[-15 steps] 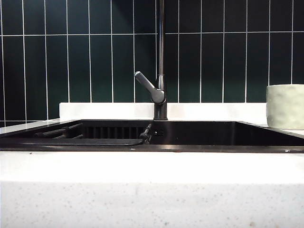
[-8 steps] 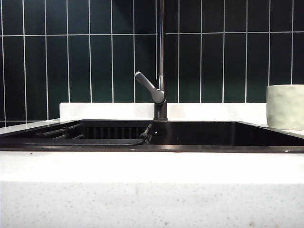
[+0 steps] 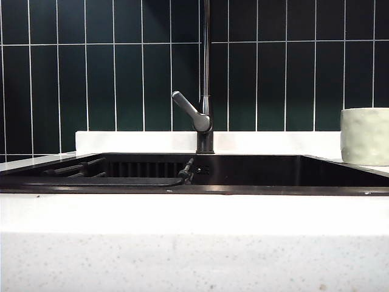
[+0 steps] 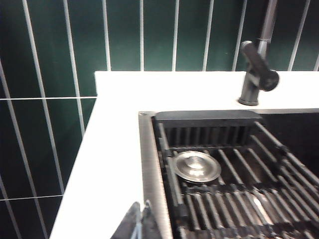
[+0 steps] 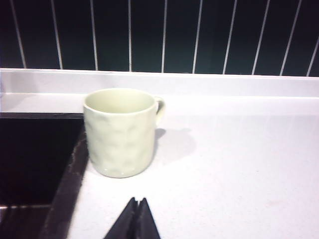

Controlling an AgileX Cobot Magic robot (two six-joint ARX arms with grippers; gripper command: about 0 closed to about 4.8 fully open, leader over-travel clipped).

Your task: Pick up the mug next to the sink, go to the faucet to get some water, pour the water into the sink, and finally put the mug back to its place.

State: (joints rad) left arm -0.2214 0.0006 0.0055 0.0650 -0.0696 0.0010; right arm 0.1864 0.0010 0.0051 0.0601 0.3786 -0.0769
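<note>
The mug [image 5: 121, 132] stands upright on the counter [image 5: 234, 164], right at the edge of the sink [image 5: 30, 154], handle turned toward the tiled wall. The right gripper [image 5: 135, 219] hovers just short of it, clenched, tips pressed together, holding nothing. The left gripper [image 4: 138, 223], also clenched and empty, hangs over the sink's left rim, well away from the faucet [image 4: 256, 74].

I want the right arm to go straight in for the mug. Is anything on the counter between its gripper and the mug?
Nothing visible. In the right wrist view the shut right gripper points at the mug, with only bare white countertop between them. The mug stands upright at the sink edge, its handle turned away from the gripper.
</note>
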